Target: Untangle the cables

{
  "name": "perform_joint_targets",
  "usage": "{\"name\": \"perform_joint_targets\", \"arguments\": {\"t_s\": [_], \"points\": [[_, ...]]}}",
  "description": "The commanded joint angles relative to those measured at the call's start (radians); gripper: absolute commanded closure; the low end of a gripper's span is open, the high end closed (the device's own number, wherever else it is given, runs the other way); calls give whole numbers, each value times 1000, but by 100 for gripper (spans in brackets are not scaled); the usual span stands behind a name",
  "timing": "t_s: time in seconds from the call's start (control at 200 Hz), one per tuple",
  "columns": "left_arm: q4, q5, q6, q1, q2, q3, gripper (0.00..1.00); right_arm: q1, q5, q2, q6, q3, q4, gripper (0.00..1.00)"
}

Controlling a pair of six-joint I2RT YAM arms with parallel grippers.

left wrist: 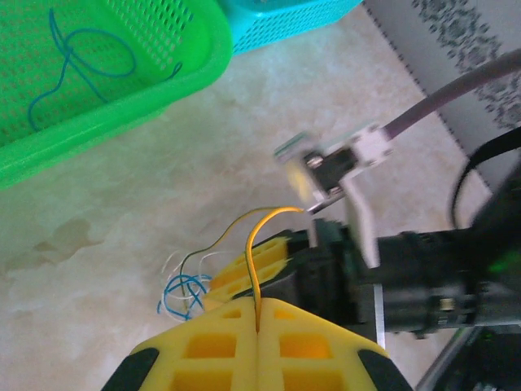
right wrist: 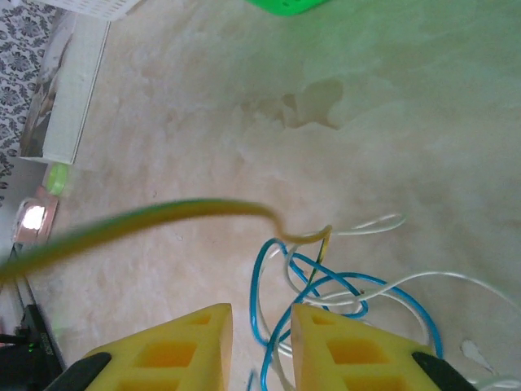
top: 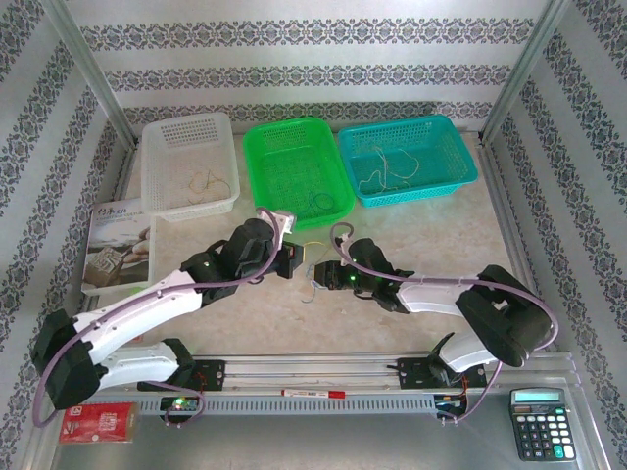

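A small tangle of blue, white and yellow-green cables [top: 312, 284] lies on the table between my two grippers. My left gripper [left wrist: 259, 303] is shut on the yellow-green cable [left wrist: 254, 244], which arcs up from its pads and trails down into the blue and white knot [left wrist: 183, 293]. My right gripper [right wrist: 262, 314] is open just above the tangle, with loops of the blue cable [right wrist: 269, 285] passing between its fingers and white cable [right wrist: 407, 285] beside them. The yellow-green cable [right wrist: 187, 210] crosses that view, raised off the table.
Three baskets line the back: white [top: 186, 162], green [top: 294, 166] with a blue wire [left wrist: 81, 61], and teal [top: 407, 157] with pale wires. A booklet [top: 118, 245] lies at the left. A calculator [top: 539, 423] and red packet [top: 98, 423] sit at the near edge.
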Motion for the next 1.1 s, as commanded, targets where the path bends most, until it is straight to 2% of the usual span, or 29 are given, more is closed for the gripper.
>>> {"name": "perform_joint_targets", "arguments": {"t_s": [0.0,0.165,0.305,0.475,0.645,0.879,1.094], "points": [[20,21,-37,-13,-44,39,100,11,-27,18,25,-17,82,74],[7,5,-39,-13,-79,59,100,10,-41,-48,0,-24,58,66],[7,-6,-46,-13,-101,62,100,10,-48,-178,-39,-28,-7,55],[14,-10,-52,-13,-113,67,100,5,-11,-357,-86,-32,-110,53],[7,-15,-47,-14,-123,80,100,-35,6,-476,-103,-39,-180,46],[6,-12,-45,-14,-126,87,100,-87,-8,-572,-111,-49,-219,37],[13,-8,-49,-14,-124,86,100,-104,-28,-560,-119,-3,-220,35]]}}
